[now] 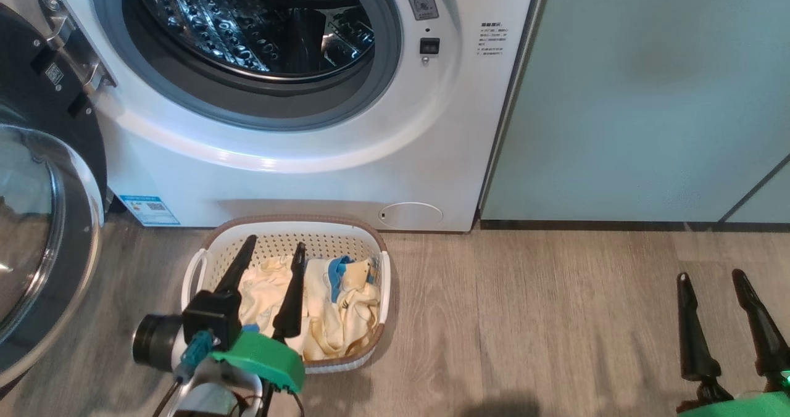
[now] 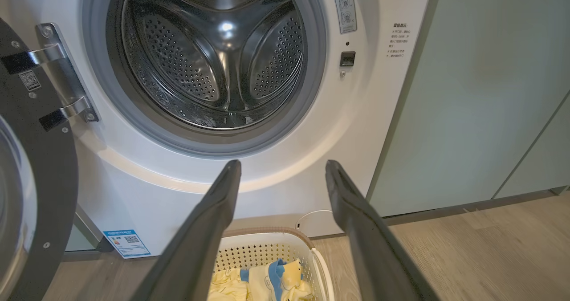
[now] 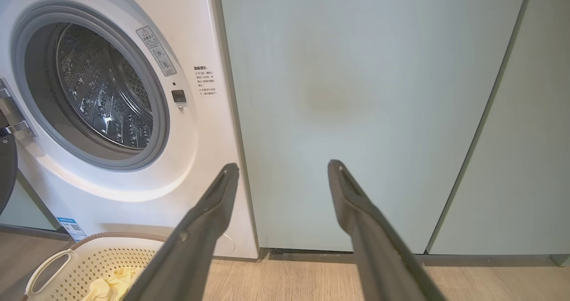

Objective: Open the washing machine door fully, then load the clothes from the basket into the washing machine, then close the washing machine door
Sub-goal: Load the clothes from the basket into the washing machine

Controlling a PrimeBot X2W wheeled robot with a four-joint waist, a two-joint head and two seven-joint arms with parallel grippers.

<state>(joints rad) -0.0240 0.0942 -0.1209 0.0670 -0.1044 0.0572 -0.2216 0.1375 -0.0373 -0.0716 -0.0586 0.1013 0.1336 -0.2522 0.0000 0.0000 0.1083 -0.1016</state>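
Left gripper [image 1: 275, 243] hangs spread and empty over the basket [image 1: 296, 219]; washing machine door [image 1: 37, 219] is open, clothes [image 1: 333, 318] unloaded, closing remains.

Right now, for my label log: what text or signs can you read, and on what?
"温馨提示", seemingly: heading of the printed note on the washing machine; lines below too small.
Grey sticker: warning triangle; text too small.
Blue sticker: QR code; print too small.
Label on the washing machine door: QR code only.

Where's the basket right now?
Head view, lower left: the basket sits on the floor before the washer, with the open left hand over it.
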